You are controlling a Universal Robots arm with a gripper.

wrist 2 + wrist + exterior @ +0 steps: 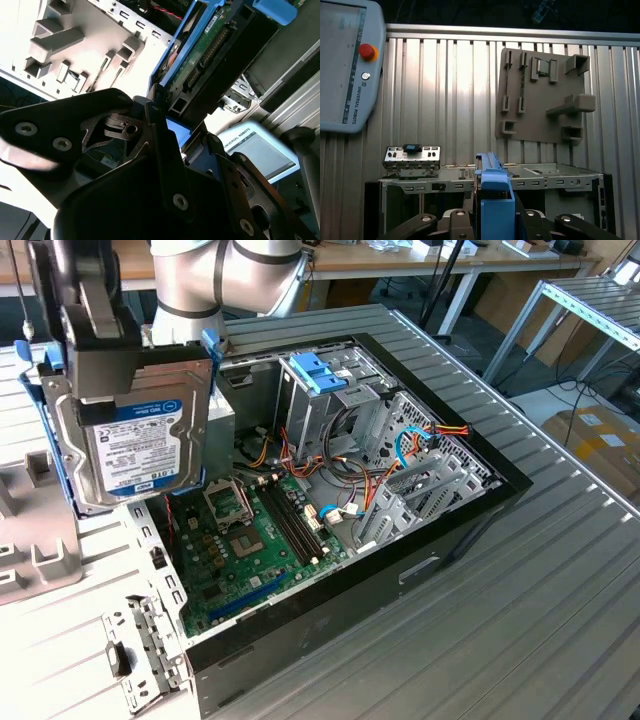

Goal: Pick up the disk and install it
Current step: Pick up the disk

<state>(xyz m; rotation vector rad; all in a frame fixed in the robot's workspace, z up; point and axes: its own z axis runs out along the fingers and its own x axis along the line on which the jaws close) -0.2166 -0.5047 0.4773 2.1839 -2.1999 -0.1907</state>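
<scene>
The disk (140,445) hangs upright over the exterior view's left end of the open computer case (440,530), label side facing the camera, with blue rails along its edges. My gripper (132,375) is shut on its upper edge. In the second wrist view the disk (210,50) shows its green circuit board and blue rail running away from the dark fingers (160,130). Its blue rail (496,200) stands between the gripper's links in the first wrist view, above the case's metal frame (545,172).
Inside the case are a green motherboard (250,540), loose cables and a metal drive cage topped by a light-blue clip (318,372). A grey fixture board (545,95), a teach pendant (345,65) and a small metal bracket (140,640) lie on the ribbed table.
</scene>
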